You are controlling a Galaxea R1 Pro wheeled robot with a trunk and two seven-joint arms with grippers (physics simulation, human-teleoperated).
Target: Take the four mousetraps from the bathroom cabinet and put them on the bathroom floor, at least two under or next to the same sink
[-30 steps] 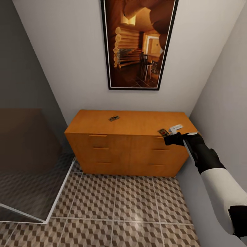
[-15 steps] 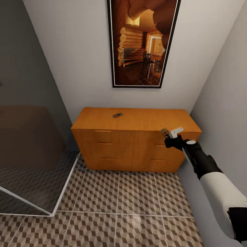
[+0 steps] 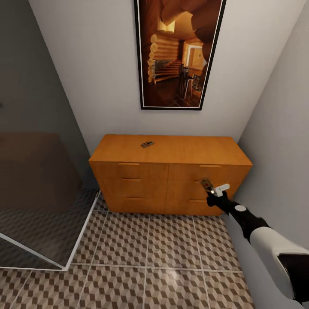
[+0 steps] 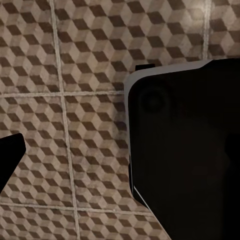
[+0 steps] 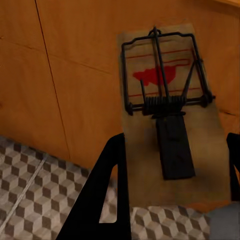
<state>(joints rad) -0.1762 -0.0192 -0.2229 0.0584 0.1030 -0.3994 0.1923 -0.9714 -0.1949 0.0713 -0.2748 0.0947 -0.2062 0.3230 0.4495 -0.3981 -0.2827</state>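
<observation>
So the right gripper [image 3: 213, 192] is clamped on one small flat brown wooden mousetrap with a red mark and dark wire parts [image 3: 207, 185], hanging in the air in front of the right-hand drawer fronts of the low orange-brown wooden cabinet [image 3: 141, 189], below its top edge and well above the cube-patterned brown, beige and white tiled bathroom floor [image 3: 146, 266].

In the right wrist view the board [image 5: 170, 130] sits flat between the two dark fingers [image 5: 107, 200], which pinch it by its long edges at the near end, with the spring, bar and red mark sticking out past the fingertips toward the cabinet.

What could bite here, I reckon: that's a thin edge grip on one end only, so a quick swing or a bump on a drawer handle could twist the board out and drop it somewhere random. Also no sink is in sight from here, so there's a drive to do with the thing held.

A second mousetrap [image 3: 147, 144] lies on the cabinet top, near its back edge, left of the middle.

Left gripper: the left wrist view has tiles [image 4: 65, 100] and a big dark shape close to the camera, so I can't tell if it's apart or together.
</observation>
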